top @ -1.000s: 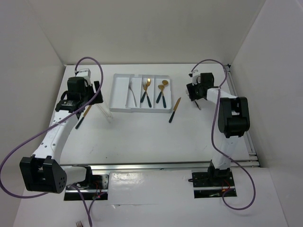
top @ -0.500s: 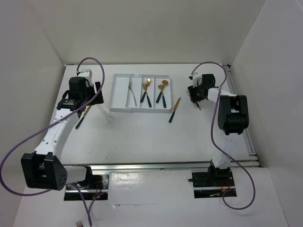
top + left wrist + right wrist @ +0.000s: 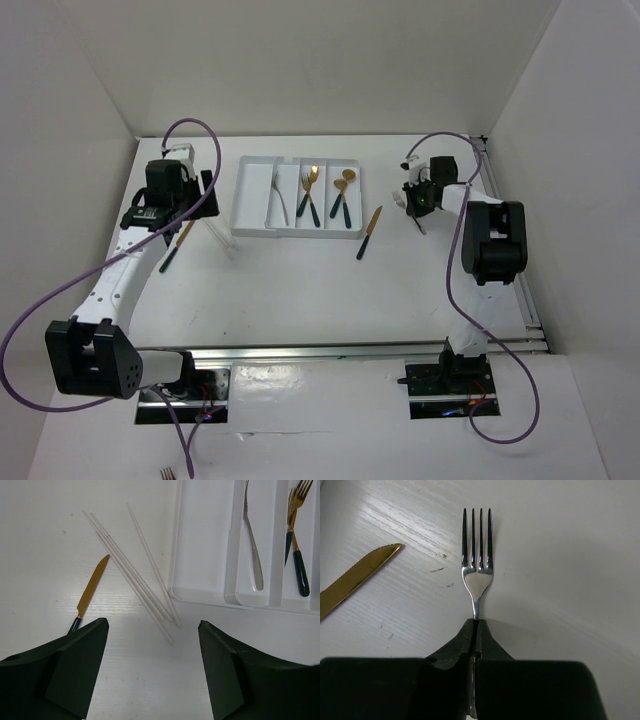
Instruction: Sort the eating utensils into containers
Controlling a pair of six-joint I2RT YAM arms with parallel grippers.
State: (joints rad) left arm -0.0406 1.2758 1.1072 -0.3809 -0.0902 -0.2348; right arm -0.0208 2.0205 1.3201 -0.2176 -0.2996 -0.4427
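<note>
My right gripper (image 3: pixel 476 622) is shut on the handle of a plain silver fork (image 3: pixel 477 565), whose tines point away over the table. From above, the right gripper (image 3: pixel 412 203) is at the table's right side. A gold knife (image 3: pixel 370 232) lies between it and the white tray (image 3: pixel 252 195). The tray's compartments hold a silver fork (image 3: pixel 252 545), gold forks (image 3: pixel 308 195) and gold spoons (image 3: pixel 343 190). My left gripper (image 3: pixel 152 622) hangs open and empty over the table, just left of the tray. Another gold knife (image 3: pixel 92 587) lies to its left.
Several thin white sticks (image 3: pixel 140 575) lie fanned on the table between the left knife and the tray's near corner. White walls close in the table on three sides. A metal rail (image 3: pixel 505 260) runs along the right edge.
The right gripper's jaws have closed on the silver fork's handle, and its wrist has shifted a little. The left arm has hardly moved.
</note>
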